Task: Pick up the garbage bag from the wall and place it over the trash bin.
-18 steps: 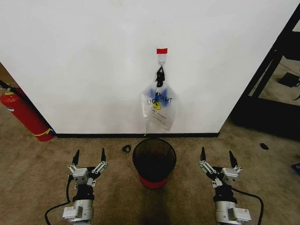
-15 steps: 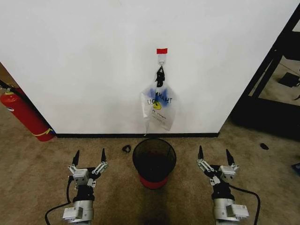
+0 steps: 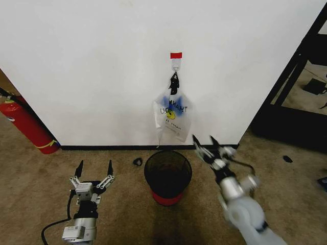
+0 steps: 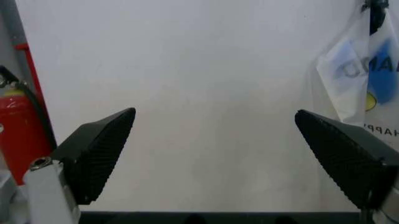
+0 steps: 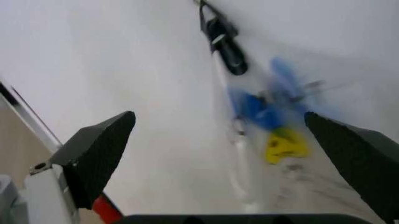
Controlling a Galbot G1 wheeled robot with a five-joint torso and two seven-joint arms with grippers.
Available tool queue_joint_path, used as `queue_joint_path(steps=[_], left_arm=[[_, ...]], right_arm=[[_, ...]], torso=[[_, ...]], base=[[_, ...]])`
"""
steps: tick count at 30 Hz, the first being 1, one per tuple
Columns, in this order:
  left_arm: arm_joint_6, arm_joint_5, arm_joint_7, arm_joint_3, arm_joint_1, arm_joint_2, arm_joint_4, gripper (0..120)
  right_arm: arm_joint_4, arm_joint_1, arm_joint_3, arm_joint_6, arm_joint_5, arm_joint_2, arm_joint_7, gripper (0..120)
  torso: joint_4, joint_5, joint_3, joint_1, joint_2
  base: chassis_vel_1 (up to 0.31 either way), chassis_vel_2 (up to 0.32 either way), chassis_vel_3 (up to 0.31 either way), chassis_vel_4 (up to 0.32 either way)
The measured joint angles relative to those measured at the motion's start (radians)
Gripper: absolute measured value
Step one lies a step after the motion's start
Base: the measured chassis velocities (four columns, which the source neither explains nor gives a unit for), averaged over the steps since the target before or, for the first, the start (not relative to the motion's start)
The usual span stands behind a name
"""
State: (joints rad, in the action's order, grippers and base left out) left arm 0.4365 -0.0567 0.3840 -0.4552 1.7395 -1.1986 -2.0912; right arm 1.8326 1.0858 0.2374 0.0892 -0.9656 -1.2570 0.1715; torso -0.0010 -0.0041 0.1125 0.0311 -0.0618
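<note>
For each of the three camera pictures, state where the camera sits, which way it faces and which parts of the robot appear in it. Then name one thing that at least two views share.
Head view: sits high on the robot, facing forward and down at the wall, garbage bag and trash bin; shows left gripper and right gripper.
Left wrist view: on the left arm, facing the wall, fire extinguisher at one edge; own open fingers show.
Right wrist view: on the right arm, tilted, aimed at the bag; own open fingers show.
Shared: the garbage bag appears in all three.

Both end effectors [image 3: 93, 171] [image 3: 206, 145] agape
</note>
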Motion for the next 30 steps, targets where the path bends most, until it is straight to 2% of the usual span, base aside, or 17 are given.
queue_joint_path(steps=[2,7,16,23,30], left_arm=[[0.003,0.01,0.003,-0.004,0.018,-0.013,-0.005,100],[0.005,0.022,0.011,-0.007,0.027,-0.023,-0.007,100],[0.004,0.034,0.016,-0.008,0.037,-0.054,-0.023,100],[0.007,0.042,0.026,-0.019,0.048,-0.06,-0.032,100],[0.007,0.043,0.027,-0.021,0.047,-0.061,-0.033,100]], right_arm=[[-0.099,-0.103,-0.033,-0.015,-0.07,-0.057,0.002,100],[-0.209,-0.202,-0.049,-0.04,-0.16,-0.126,0.015,100],[-0.391,-0.356,-0.041,-0.049,-0.219,-0.23,0.05,100],[-0.483,-0.424,-0.035,-0.057,-0.229,-0.26,0.069,100],[-0.519,-0.457,-0.036,-0.055,-0.238,-0.245,0.084,100]], torso=[[-0.0004,0.0001,0.0,0.0,0.0],[-0.0005,-0.0002,0.0,0.0,0.0],[-0.0003,0.0001,0.0,0.0,0.0],[-0.0003,0.0002,0.0,0.0,0.0],[-0.0005,0.0003,0.0,0.0,0.0]], base=[[0.0,0.0,0.0,0.0],[0.0,0.0,0.0,0.0],[0.0,0.0,0.0,0.0],[0.0,0.0,0.0,0.0],[0.0,0.0,0.0,0.0]])
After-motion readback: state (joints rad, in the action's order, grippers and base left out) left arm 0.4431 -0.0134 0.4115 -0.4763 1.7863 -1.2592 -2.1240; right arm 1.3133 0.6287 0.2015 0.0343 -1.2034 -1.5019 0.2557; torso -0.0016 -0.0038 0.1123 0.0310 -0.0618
